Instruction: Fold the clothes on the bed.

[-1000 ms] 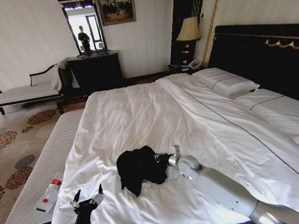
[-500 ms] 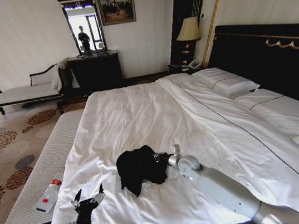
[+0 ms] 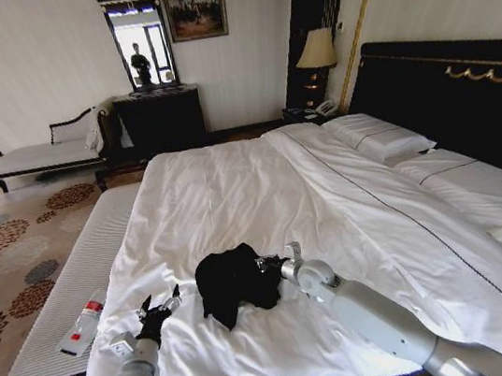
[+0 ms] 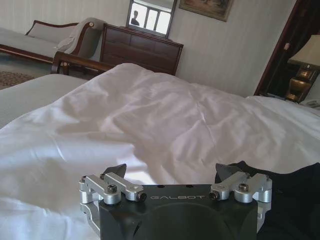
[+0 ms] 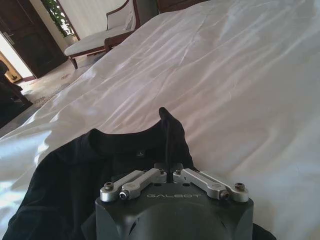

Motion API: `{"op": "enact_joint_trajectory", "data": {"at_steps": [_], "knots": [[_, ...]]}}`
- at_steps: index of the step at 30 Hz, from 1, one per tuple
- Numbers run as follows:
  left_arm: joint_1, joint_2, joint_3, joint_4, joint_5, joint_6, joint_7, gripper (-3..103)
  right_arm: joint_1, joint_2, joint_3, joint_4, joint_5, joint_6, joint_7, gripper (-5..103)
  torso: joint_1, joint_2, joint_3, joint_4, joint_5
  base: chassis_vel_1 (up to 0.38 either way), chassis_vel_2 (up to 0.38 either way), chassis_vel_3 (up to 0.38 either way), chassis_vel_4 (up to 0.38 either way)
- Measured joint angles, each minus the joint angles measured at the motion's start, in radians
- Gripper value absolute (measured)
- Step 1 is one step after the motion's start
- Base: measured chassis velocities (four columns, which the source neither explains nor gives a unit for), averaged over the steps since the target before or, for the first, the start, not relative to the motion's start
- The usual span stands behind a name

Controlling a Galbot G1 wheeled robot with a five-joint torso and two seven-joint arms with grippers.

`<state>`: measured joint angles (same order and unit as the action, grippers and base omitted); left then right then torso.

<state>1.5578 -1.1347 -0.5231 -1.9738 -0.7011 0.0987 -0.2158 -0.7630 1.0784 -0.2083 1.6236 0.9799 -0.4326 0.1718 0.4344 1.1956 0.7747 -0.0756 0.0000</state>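
1. A black T-shirt (image 3: 235,283) lies crumpled in a heap on the white duvet of the bed (image 3: 233,191), near the foot end and well away from the pillows (image 3: 386,141).
2. The right gripper (image 3: 264,264) reaches in from the robot's right and sits at the heap's edge. In the right wrist view its fingers (image 5: 150,176) are drawn together with a raised fold of the black cloth (image 5: 170,135) between them, so it seems to be pinching the shirt, though the tips are partly hidden.
3. The left gripper (image 3: 160,305) hovers low over the duvet, just beside the shirt on the robot's left, not touching it. Its fingers (image 4: 116,171) stand wide apart with nothing between them.
4. In the left wrist view the shirt's dark edge (image 4: 295,185) lies next to one finger.
5. A plastic bottle (image 3: 83,328) lies on the striped bench (image 3: 82,260) at the foot of the bed.
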Motion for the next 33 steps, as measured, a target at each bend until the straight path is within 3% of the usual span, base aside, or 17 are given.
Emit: {"op": "enact_joint_trajectory", "data": {"at_steps": [13, 17, 22, 29, 33], "knots": [[-0.097, -0.018, 0.102, 0.108, -0.028, 0.013, 0.016, 103, 0.006, 0.019, -0.009, -0.015, -0.001, -0.002, 0.004, 1, 0.0, 0.0, 0.0, -0.0004, 0.0, 0.0, 0.0, 0.0, 0.0], [-0.116, -0.025, 0.122, 0.13, -0.026, 0.016, 0.02, 98, 0.005, 0.013, -0.003, -0.014, -0.001, -0.001, 0.003, 1, 0.0, 0.0, 0.0, -0.0003, 0.0, 0.0, 0.0, 0.0, 0.0], [-0.136, -0.023, 0.125, 0.155, -0.028, 0.012, 0.028, 86, 0.005, 0.014, -0.001, -0.013, 0.0, 0.0, 0.003, 1, 0.0, 0.0, 0.0, -0.0001, 0.0, 0.0, 0.0, 0.0, 0.0], [-0.184, -0.027, 0.16, 0.196, -0.004, 0.015, 0.034, 54, -0.005, 0.02, -0.001, -0.008, -0.001, 0.003, 0.005, 1, 0.0, 0.0, 0.0, -0.0002, 0.0, 0.0, 0.0, 0.0, 0.0], [-0.203, -0.03, 0.173, 0.217, -0.001, 0.018, 0.034, 49, -0.018, 0.021, 0.005, 0.004, -0.002, 0.003, 0.008, 1, 0.0, 0.0, 0.0, -0.0002, 0.0, 0.0, 0.0, 0.0, 0.0]]}}
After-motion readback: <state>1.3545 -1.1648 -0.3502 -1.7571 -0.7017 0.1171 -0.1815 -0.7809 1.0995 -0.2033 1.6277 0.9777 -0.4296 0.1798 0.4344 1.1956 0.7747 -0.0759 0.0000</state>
